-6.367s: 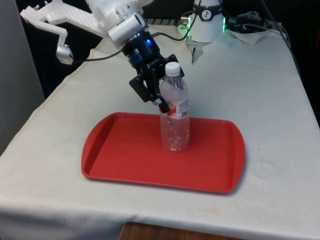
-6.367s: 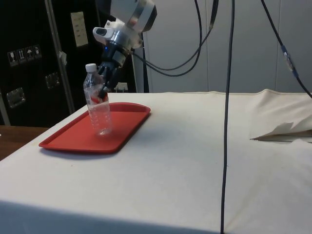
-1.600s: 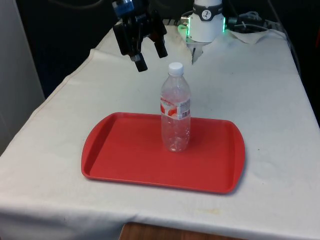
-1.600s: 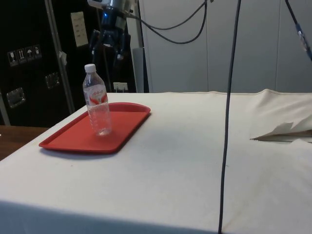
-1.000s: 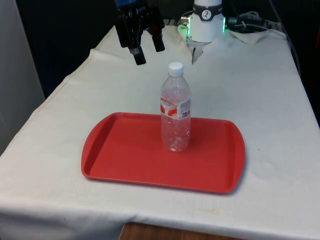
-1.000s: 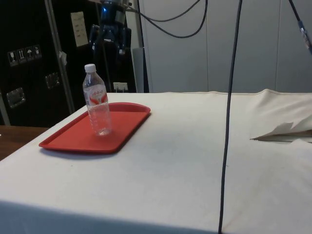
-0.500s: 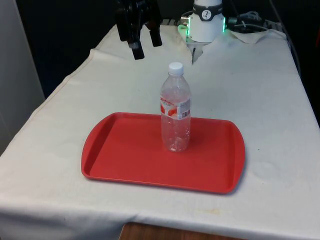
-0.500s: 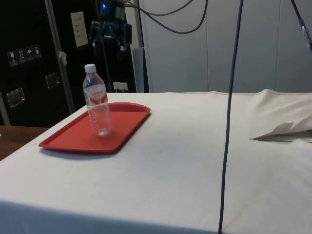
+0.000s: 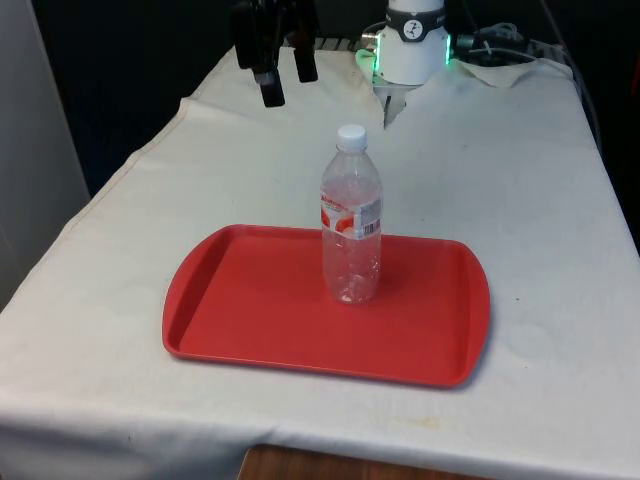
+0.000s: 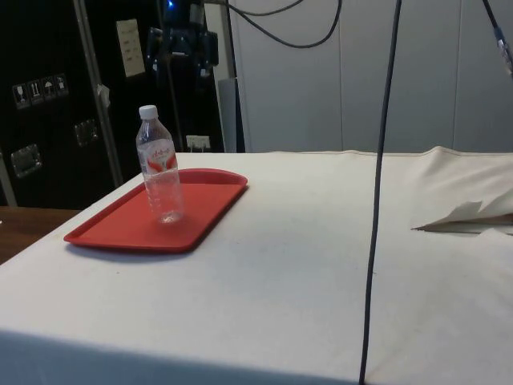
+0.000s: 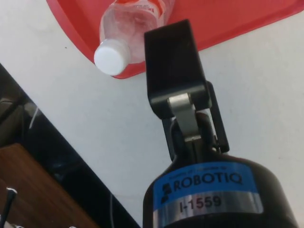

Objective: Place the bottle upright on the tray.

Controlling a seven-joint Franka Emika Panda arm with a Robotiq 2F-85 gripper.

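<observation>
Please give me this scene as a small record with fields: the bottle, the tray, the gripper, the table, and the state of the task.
bottle: clear plastic bottle with white cap and red label, standing upright, nothing holding it
tray: red tray, flat on the cloth, bottle standing near its middle
gripper: black gripper, fingers apart, high above the table beyond the tray, not touching the bottle
table: white cloth
task state: bottle appears placed upright on the tray

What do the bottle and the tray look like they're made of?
The bottle: thin clear plastic by the look, since the tray's red shows through its ribbed wall; white screw cap, printed red-and-white label. The tray: probably moulded hard plastic, uniform red with a rounded raised rim and a dull sheen.
</observation>
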